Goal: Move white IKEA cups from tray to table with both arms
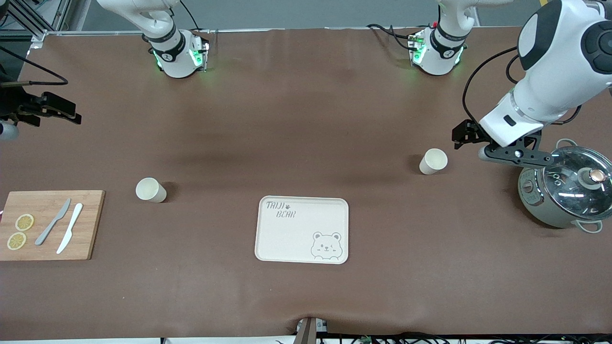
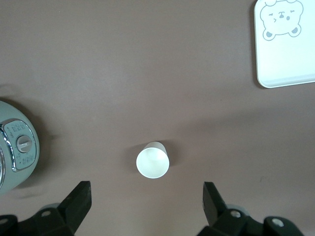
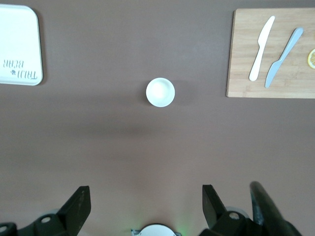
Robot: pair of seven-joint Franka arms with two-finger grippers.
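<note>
Two white cups are seen upright on the bench (image 1: 306, 119): one cup (image 1: 433, 161) toward the left arm's end, the other cup (image 1: 150, 189) toward the right arm's end, with the bear tray (image 1: 302, 229) between them and nearer the front camera. The left gripper (image 2: 146, 196) is held above the bench near the first cup, beside the lidded pot (image 1: 564, 193), jaws open and empty. The right gripper (image 3: 145, 199) is held over bare bench, jaws likewise open and empty.

Two cream-white cups (image 1: 151, 189) (image 1: 433, 161) sit on a brown table (image 1: 306, 119), a cream tray (image 1: 287, 239) carries a grey bear print at its five o'clock corner.
</note>
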